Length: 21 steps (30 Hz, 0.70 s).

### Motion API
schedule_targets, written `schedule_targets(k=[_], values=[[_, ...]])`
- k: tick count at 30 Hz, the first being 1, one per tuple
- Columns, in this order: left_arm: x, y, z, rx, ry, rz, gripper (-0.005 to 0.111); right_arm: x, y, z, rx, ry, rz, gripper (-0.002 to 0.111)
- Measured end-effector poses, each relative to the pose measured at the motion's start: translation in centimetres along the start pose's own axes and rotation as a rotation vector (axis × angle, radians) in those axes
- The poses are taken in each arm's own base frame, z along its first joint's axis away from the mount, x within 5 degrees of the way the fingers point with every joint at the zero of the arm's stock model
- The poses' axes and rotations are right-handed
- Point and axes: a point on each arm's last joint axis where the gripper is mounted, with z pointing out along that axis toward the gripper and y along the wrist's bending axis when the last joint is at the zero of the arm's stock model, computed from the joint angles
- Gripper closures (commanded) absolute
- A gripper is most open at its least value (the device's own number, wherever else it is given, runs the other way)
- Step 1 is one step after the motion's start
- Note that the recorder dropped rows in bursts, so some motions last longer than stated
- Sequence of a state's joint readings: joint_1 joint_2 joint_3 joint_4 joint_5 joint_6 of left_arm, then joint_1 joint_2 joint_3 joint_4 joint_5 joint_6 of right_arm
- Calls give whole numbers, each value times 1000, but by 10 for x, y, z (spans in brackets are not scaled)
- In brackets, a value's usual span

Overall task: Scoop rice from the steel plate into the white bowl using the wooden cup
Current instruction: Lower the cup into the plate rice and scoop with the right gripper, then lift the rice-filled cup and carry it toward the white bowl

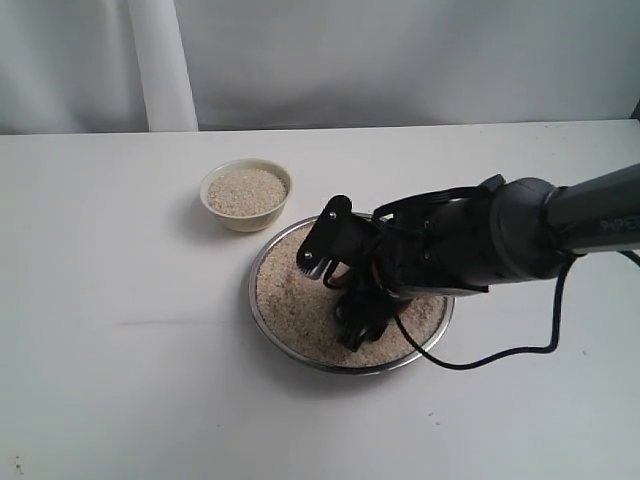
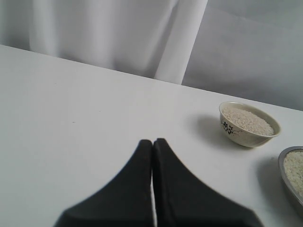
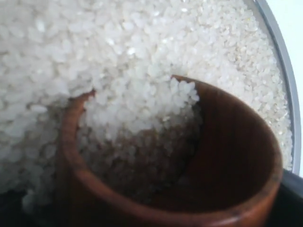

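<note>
My right gripper (image 1: 356, 318) reaches down into the steel plate (image 1: 254, 300), shut on the wooden cup (image 3: 232, 156). The cup lies tilted, its mouth dug into the rice (image 3: 142, 56), and grains spill into its dark inside. From the exterior view the cup is hidden under the arm. The plate's rim (image 3: 285, 75) runs close beside the cup. The white bowl (image 1: 243, 221) stands just beyond the plate to the left, filled with rice (image 1: 246, 190). My left gripper (image 2: 152, 142) hangs shut and empty over bare table, well short of the bowl (image 2: 241, 137) and the plate (image 2: 285, 176).
A black cable (image 1: 500, 355) trails from the right arm across the table to the right of the plate. A white curtain (image 1: 160, 60) hangs behind the table's far edge. White tabletop (image 1: 120, 330) spreads to the left and front.
</note>
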State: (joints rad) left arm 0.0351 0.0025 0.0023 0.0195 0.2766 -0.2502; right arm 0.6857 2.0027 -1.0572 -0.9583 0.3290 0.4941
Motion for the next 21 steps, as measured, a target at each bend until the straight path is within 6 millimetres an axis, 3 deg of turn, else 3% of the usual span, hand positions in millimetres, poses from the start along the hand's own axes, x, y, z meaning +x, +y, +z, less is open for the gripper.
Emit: schedule_targets(k=[9,21], values=[[0,0,0,0,0,0,107,2,-4,-15,25,-53,113,108],[0,0,0,0,-2,0,107,-20,-32,-62,148,-278,257,108]])
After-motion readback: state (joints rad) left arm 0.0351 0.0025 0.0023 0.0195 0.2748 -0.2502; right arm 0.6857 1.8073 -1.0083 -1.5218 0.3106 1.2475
